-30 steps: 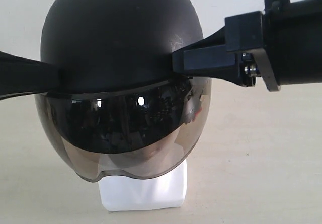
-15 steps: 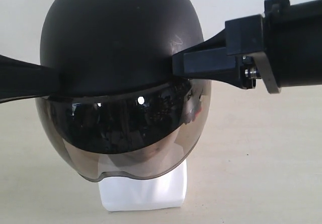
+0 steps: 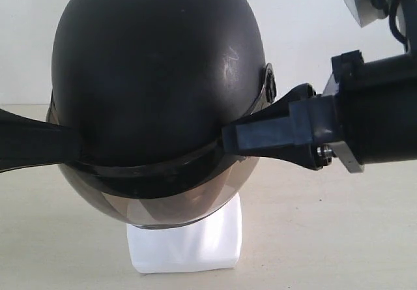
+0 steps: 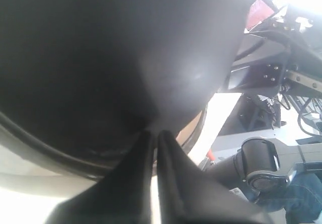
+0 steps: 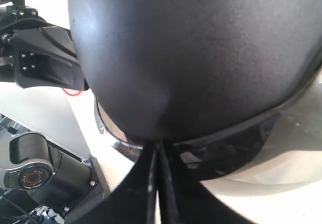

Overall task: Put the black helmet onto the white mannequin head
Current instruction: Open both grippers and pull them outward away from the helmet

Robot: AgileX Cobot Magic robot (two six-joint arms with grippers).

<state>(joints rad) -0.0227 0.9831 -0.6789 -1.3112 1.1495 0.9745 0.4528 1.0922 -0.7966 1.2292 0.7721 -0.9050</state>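
The black helmet (image 3: pixel 156 88) sits over the white mannequin head, of which only the squarish base (image 3: pixel 186 244) shows beneath the smoky visor (image 3: pixel 163 205). The helmet is tipped forward, its crown facing the camera. My left gripper (image 3: pixel 77 143) comes in from the left, shut on the helmet's lower edge. My right gripper (image 3: pixel 227 140) comes in from the right, shut on the opposite edge. Both wrist views are filled by the shell (image 4: pixel 100 53) (image 5: pixel 201 53), with the left gripper (image 4: pixel 153 132) and right gripper (image 5: pixel 160 144) pinched at its rim. The face is hidden.
The beige tabletop (image 3: pixel 326 238) spreads around the base, with a pale wall (image 3: pixel 306 29) behind. The right arm's bulky wrist (image 3: pixel 378 114) hangs at the right of the helmet. Robot frame parts (image 4: pixel 271 73) stand beyond the helmet.
The helmet has rotated forward and down on the head: the visor has swung under, more of the crown shows. The right gripper has dropped lower with the rim; the left has dipped slightly.
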